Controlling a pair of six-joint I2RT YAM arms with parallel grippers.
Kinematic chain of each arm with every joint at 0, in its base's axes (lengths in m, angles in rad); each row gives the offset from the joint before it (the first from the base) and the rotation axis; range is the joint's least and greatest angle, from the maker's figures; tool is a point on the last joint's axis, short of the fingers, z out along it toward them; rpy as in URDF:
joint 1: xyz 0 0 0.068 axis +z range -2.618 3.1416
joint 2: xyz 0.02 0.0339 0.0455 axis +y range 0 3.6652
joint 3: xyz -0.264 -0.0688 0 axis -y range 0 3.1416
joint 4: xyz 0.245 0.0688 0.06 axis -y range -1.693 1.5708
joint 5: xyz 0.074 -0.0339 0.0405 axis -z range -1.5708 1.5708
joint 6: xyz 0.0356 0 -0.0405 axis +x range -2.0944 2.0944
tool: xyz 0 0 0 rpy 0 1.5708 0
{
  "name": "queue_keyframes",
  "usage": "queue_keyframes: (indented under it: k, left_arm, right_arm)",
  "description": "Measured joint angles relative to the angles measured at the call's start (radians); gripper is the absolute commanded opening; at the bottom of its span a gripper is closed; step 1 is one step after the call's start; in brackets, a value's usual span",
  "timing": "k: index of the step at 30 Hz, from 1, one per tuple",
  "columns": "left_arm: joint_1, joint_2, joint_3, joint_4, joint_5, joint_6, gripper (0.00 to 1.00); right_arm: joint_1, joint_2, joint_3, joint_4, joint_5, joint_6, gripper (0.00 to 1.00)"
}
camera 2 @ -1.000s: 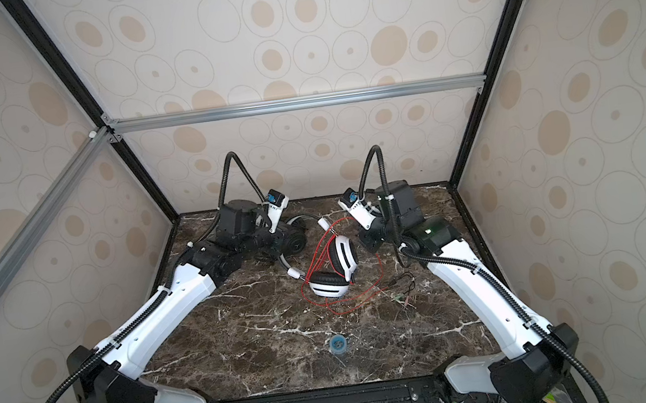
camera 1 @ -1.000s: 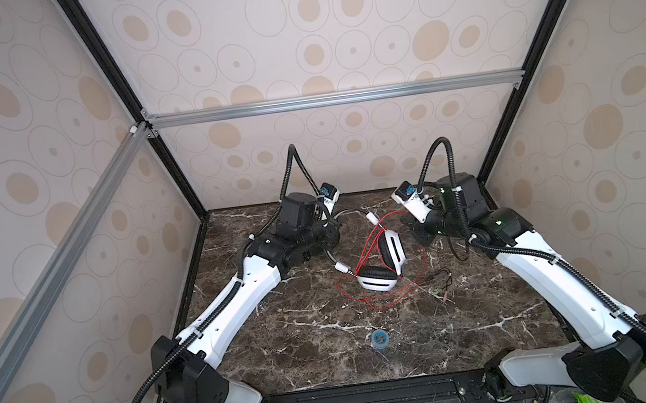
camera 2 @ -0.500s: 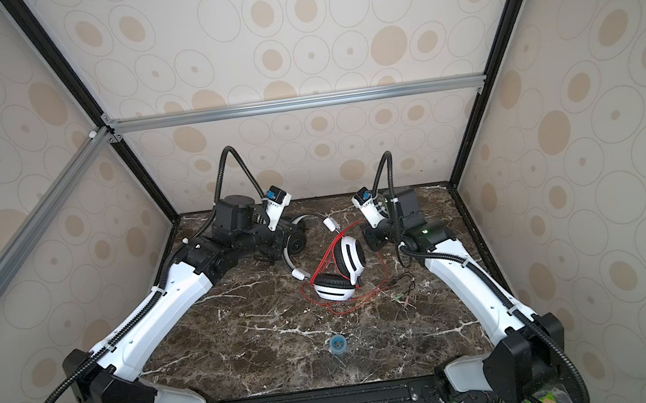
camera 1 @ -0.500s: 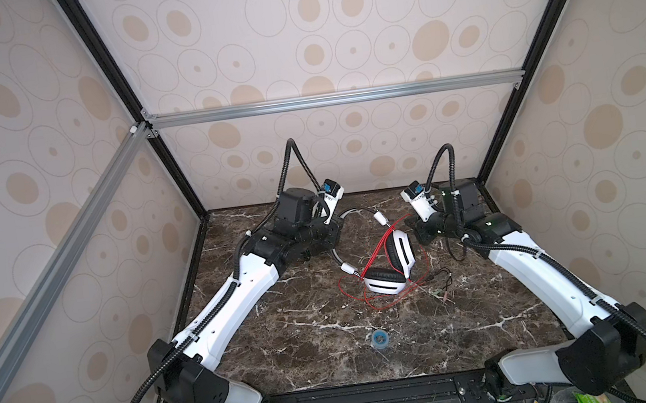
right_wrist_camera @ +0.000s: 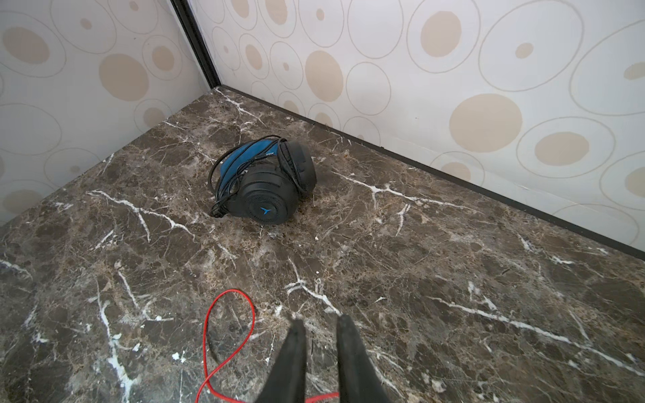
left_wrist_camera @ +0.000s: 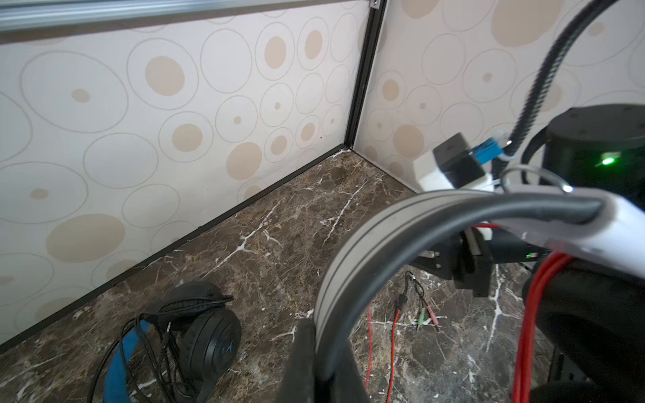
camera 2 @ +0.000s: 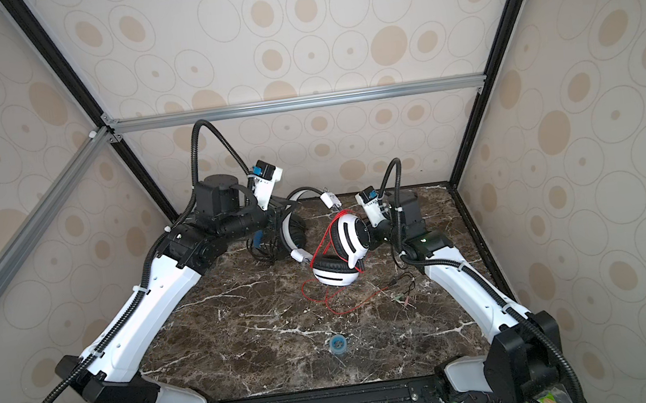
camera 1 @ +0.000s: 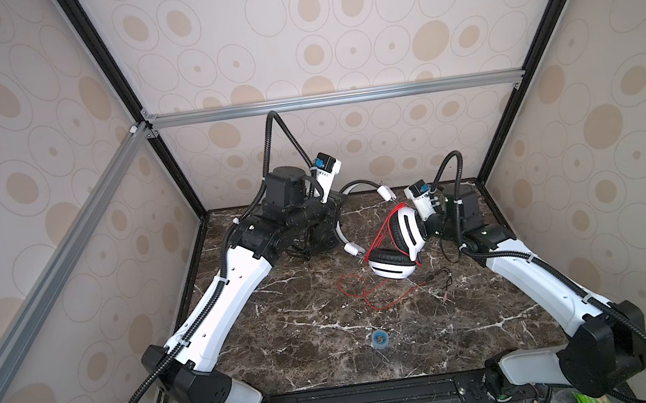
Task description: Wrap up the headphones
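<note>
White links (camera 1: 239,280), black joints (camera 1: 207,394) (corrugated black hoses (camera 1: 268,134))

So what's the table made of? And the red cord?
Table: looks like dark brown marble, smooth, with white veins; it could be a printed look-alike. Red cord: seems to be rubbery plastic, slightly glossy, bending easily into loose loops.

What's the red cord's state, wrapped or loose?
Partly wrapped: some turns of the red cord cross the white headphones; the rest lies loose on the table.

I'm watching a brown marble tabletop (right_wrist_camera: 453,244) spreading beneath the right gripper (right_wrist_camera: 320,322); beyond it, pale walls (right_wrist_camera: 419,52) printed with beige ovals are rising, a black post (right_wrist_camera: 195,38) standing between them.
</note>
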Motion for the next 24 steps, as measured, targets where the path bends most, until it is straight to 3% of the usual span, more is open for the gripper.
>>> queue_keyframes:
  k: [11, 24]
  left_arm:
    - [0.0, 0.063, 0.174, 0.026, 0.045, -0.082, 0.0]
    - [0.0, 0.066, 0.179, 0.196, 0.047, -0.245, 0.0]
  right_arm:
    - [-0.025, -0.022, -0.093, 0.123, -0.039, 0.108, 0.25]
    - [-0.029, 0.026, -0.14, 0.291, -0.111, 0.24, 0.25]
